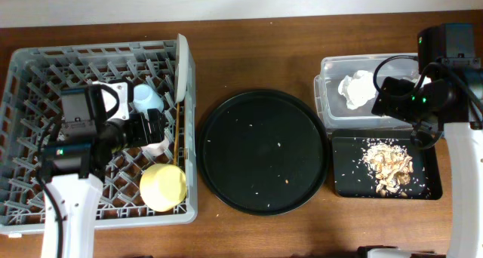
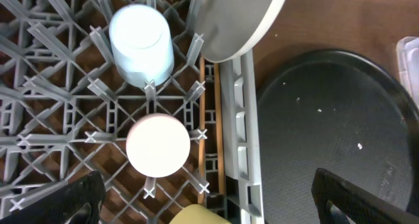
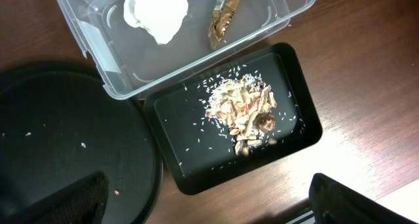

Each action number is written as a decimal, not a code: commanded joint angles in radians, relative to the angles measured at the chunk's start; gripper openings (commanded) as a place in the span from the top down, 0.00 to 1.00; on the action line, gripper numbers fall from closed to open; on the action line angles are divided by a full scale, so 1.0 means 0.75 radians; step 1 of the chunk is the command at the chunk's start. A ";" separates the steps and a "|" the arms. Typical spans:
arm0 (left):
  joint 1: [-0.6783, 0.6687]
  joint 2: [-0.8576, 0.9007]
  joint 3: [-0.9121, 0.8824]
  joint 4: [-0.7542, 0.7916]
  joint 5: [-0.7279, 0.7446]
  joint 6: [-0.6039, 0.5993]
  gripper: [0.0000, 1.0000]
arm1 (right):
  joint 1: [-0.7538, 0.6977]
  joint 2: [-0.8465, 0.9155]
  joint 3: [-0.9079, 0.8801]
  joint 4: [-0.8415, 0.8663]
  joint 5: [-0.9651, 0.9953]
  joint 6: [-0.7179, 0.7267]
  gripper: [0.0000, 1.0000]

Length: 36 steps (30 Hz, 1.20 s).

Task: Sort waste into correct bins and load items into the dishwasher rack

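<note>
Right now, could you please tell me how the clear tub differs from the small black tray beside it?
The clear tub is see-through with tall walls; the black tray is opaque and shallow. The tub holds a white tissue and a gold wrapper; the tray holds food scraps. Both are rectangular and sit side by side on the table.

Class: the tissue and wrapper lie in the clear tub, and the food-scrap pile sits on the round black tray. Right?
No. The right wrist view shows the food-scrap pile in the rectangular black tray; the tissue and wrapper do lie in the clear tub.
</note>
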 commanded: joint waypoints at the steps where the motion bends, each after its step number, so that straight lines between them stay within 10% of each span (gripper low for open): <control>1: -0.005 0.045 0.029 0.004 -0.015 -0.017 0.01 | -0.002 -0.008 0.014 0.001 0.017 0.008 0.01; 6: -0.006 0.069 0.028 0.004 -0.015 -0.017 0.01 | 0.002 -0.016 0.010 0.002 0.017 0.008 0.01; 17: 0.006 0.069 0.028 0.004 -0.015 -0.017 0.01 | 0.229 -0.798 -0.056 0.032 0.242 -0.084 0.01; 29: 0.006 0.069 0.028 0.004 -0.015 -0.017 0.01 | 0.227 -1.814 -2.049 2.168 0.024 -0.099 0.01; 36: 0.006 0.069 0.028 0.003 -0.015 -0.017 0.01 | 0.206 -1.962 -2.476 2.328 -0.122 -0.384 0.01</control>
